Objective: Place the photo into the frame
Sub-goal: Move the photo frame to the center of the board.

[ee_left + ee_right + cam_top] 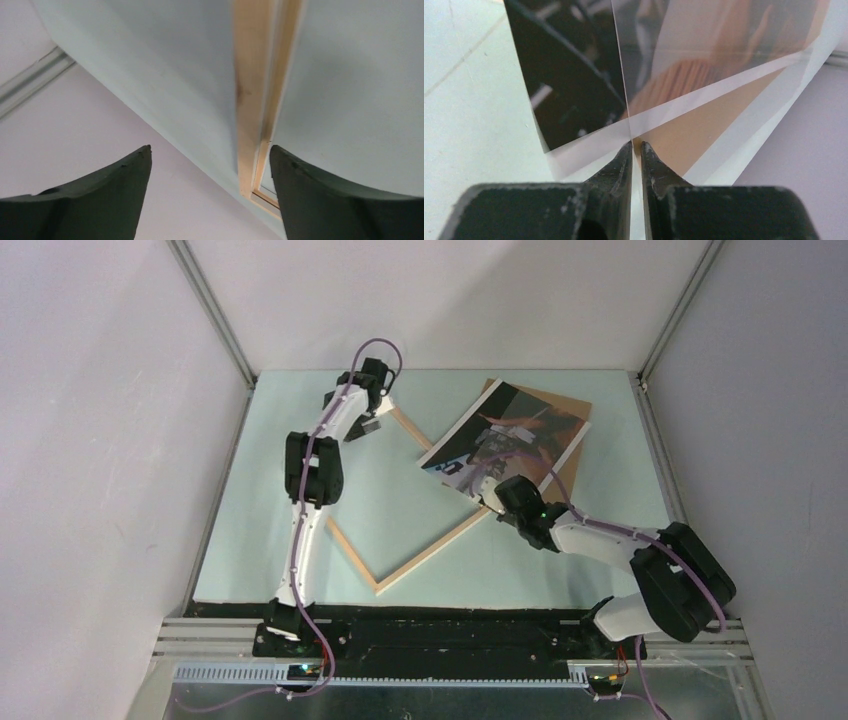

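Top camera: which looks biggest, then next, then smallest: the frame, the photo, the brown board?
1. the frame
2. the photo
3. the brown board, mostly hidden under the photo, so photo versus board is unsure.

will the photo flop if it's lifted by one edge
Probably floppy: the photo is a thin sheet, lying flat under a clear sheet held in the right claw. Likely light, so it may sway or drift. Its face looks glossy, so it could slip.

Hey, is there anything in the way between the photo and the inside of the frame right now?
Nothing visible lies inside the frame; only bare table shows there. The left gripper sits at its far corner with jaws open. The photo, under a clear sheet pinched by the right gripper, overlaps the frame's right side.
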You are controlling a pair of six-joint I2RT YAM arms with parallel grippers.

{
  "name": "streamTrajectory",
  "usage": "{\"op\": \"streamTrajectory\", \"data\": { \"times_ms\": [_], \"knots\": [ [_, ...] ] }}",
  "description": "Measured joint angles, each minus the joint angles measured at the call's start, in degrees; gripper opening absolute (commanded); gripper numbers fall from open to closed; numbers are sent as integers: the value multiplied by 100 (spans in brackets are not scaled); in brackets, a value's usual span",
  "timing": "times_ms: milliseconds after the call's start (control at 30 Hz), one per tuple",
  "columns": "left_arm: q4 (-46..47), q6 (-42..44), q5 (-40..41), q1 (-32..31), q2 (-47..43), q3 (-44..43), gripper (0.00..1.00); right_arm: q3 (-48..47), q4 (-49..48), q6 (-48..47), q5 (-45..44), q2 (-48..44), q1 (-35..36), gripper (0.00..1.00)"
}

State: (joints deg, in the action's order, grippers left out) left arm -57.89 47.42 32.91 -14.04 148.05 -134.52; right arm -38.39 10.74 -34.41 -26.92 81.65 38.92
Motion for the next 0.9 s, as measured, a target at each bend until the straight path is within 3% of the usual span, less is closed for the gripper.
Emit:
{"op": "streamTrajectory", "data": {
  "times_ms": [200, 333, 467, 600, 900],
  "knots": [
    [146, -175, -55, -13, -225, 81, 100, 149, 219, 74, 256, -339, -332, 5],
    [125, -590, -527, -50, -1281, 1327, 100, 210, 275, 98, 413, -509, -544, 5],
    [131, -1353, -933, -151, -2876, 2756, 100, 247, 350, 127, 546, -684, -675, 6],
    [122, -2168, -1294, -151, -3954, 3733, 99, 256, 417, 149, 702, -844, -680, 11],
    [76, -3753, -2337, 632, -3941, 4828, 96, 260, 439, 210, 850, -933, -463, 16]
  ]
}}
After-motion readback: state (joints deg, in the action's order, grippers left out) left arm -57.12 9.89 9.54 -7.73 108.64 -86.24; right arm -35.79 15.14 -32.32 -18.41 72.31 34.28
